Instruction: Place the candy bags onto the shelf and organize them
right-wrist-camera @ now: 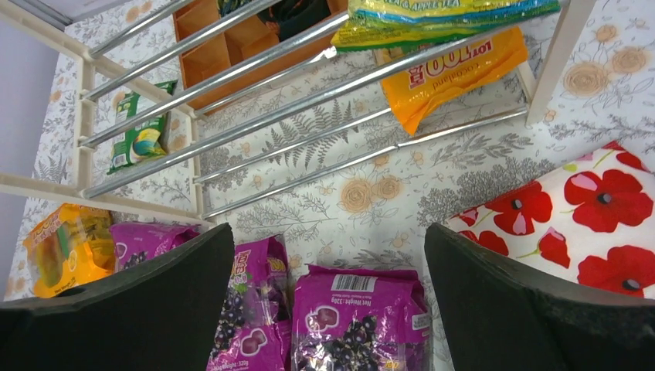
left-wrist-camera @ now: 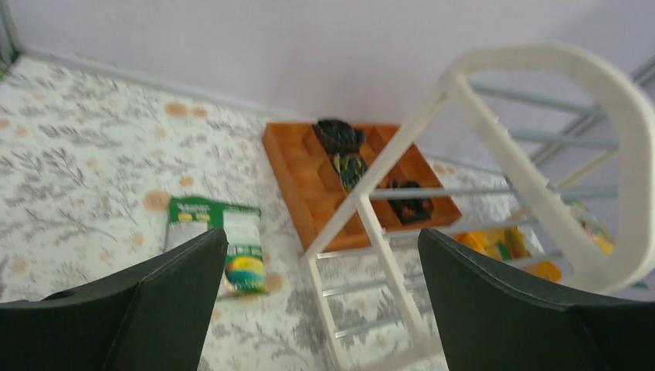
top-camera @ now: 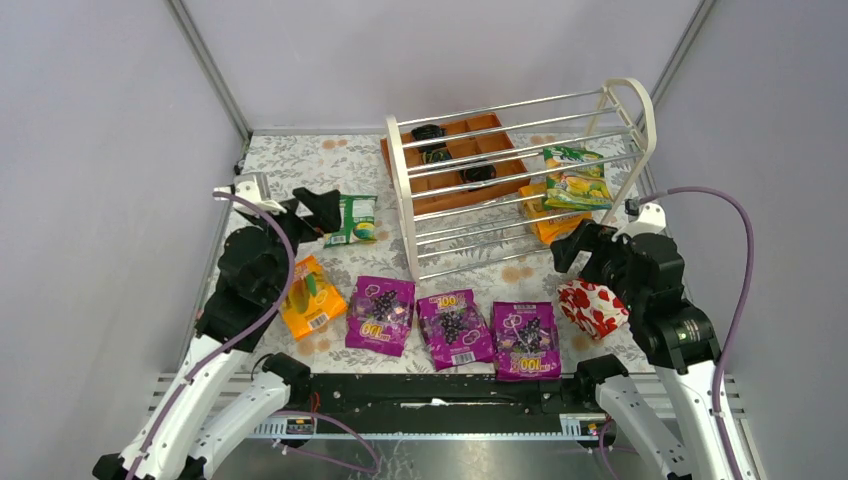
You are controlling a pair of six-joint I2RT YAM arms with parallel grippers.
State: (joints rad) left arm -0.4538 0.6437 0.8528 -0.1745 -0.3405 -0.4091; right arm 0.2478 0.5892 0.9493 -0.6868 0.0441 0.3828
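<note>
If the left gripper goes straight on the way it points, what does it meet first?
Probably the white end frame of the shelf, centred ahead of the open left gripper. The green-white bag lies off-line beside one finger. Depth is unclear.

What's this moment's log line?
shelf: green-yellow bag, orange bag | table: three magenta bags, second orange bag, green-white bag | jaws: both open, empty

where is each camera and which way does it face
Top external: overhead from behind, looking down on the floral table; left arm, right arm show.
Left wrist: on left arm, facing the white-framed chrome shelf and brown compartmented tray; left gripper shows.
Right wrist: on right arm, facing down at magenta grape candy bags; right gripper shows.
Both wrists see the green-white plastic candy bag.
</note>
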